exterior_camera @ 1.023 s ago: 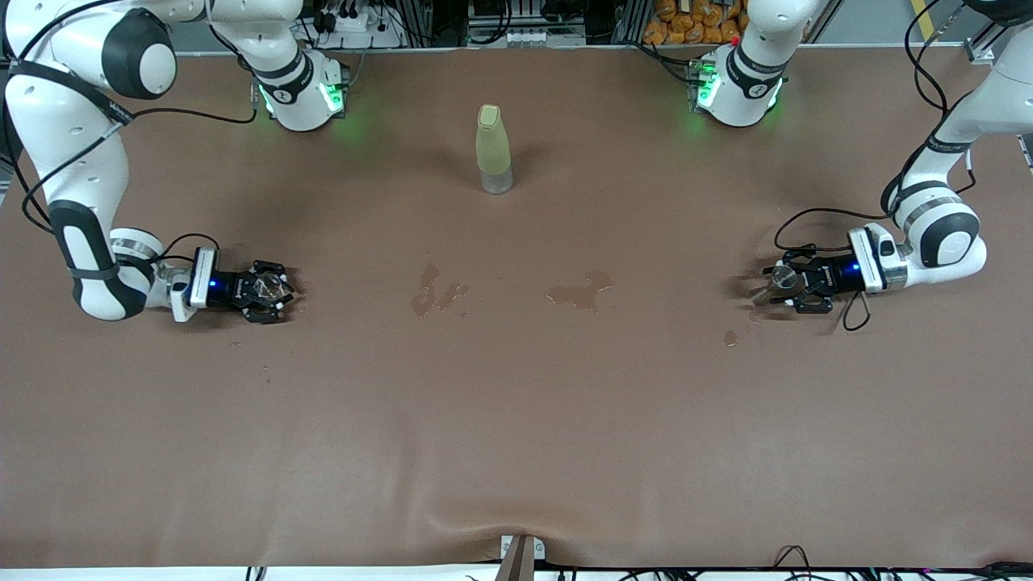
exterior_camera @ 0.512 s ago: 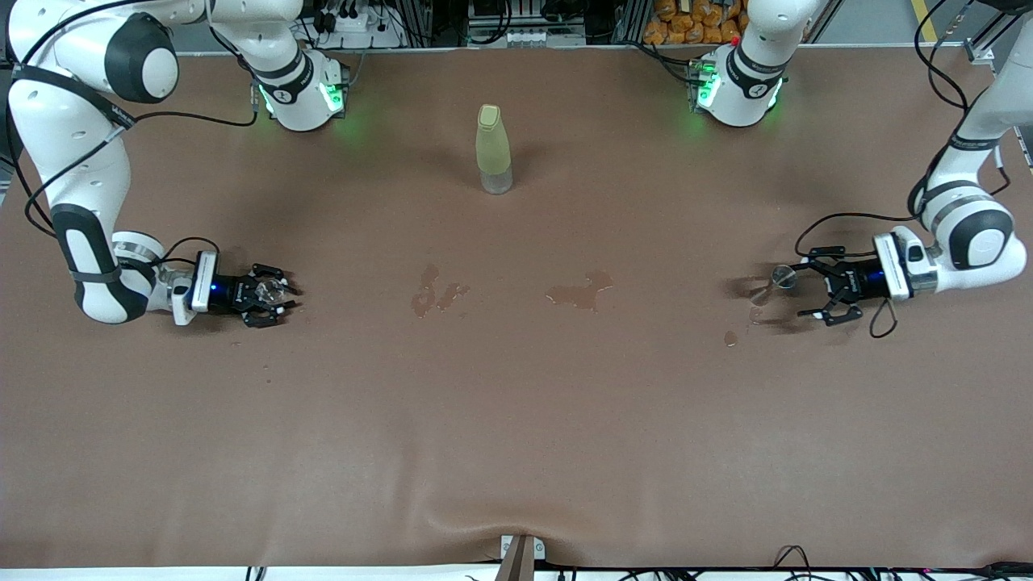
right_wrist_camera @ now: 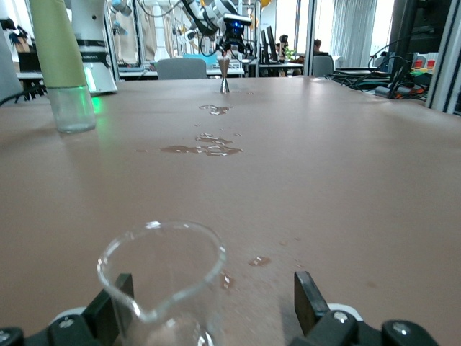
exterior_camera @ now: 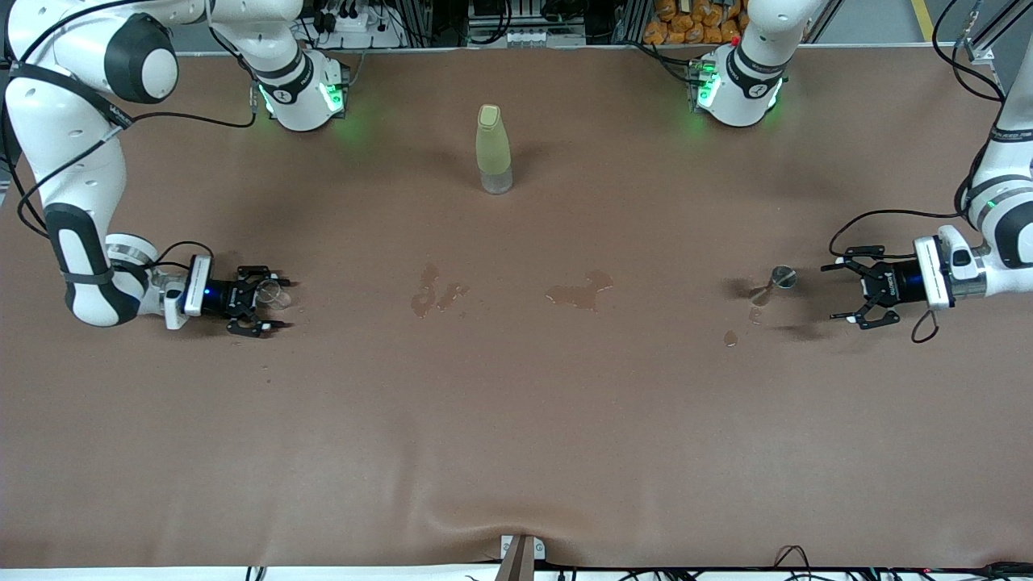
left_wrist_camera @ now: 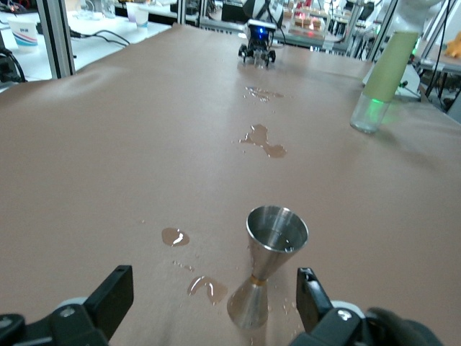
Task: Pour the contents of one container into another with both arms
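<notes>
A small metal jigger stands upright on the brown table toward the left arm's end, free of any grip. My left gripper is open, a short way off it toward the table's end. In the left wrist view the jigger stands just ahead of the open left gripper, close to one finger. A clear glass beaker stands toward the right arm's end, between the spread fingers of my open right gripper. The right wrist view shows the beaker beside one finger.
A tall pale yellow-green bottle stands mid-table, farther from the front camera than both grippers. Wet patches lie between the grippers: puddle, puddle and a small drop near the jigger.
The left gripper opened, let go of the jigger and drew back toward its end of the table. The right gripper opened round the beaker and backed off slightly.
</notes>
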Controlling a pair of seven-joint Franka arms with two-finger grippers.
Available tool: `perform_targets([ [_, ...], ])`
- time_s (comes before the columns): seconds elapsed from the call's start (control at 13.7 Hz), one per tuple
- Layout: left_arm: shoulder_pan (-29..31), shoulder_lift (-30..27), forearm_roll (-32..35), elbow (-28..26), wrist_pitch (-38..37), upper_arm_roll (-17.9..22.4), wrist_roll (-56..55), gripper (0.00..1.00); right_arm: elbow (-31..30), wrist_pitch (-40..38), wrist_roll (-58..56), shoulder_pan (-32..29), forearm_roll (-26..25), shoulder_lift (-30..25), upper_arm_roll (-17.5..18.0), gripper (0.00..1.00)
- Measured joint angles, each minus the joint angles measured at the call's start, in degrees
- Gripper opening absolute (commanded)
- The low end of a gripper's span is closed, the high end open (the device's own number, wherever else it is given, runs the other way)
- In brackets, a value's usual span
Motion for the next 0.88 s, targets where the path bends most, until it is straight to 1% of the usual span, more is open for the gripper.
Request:
perform_targets([
  [0.29,-0.15,-1.46,4.81,2.79,-0.25,-0.45,-3.88,1.0,2.6,0.1,3.19,0.46,-0.45,-0.5,-3.53,1.0],
  [0.51,-0.47,-3.27,8.28,4.31,-0.33,-0.73,-8.08,1.0,3.69,0.95,8.56,2.28,-2.79,-2.74,-6.87,1.0],
  [0.66,-0.51,-4.68,12.46,5.53,-0.92,-0.88,-12.04,1.0,4.18,1.38,18.71,3.49,-6.67,-6.25,-8.35,1.0],
  [0.88,-0.52,-6.45,20.64,8.36,-2.85,-2.63,-23.8,1.0,4.71,2.09,39.27,4.36,-14.78,-14.67,-8.69,1.0],
])
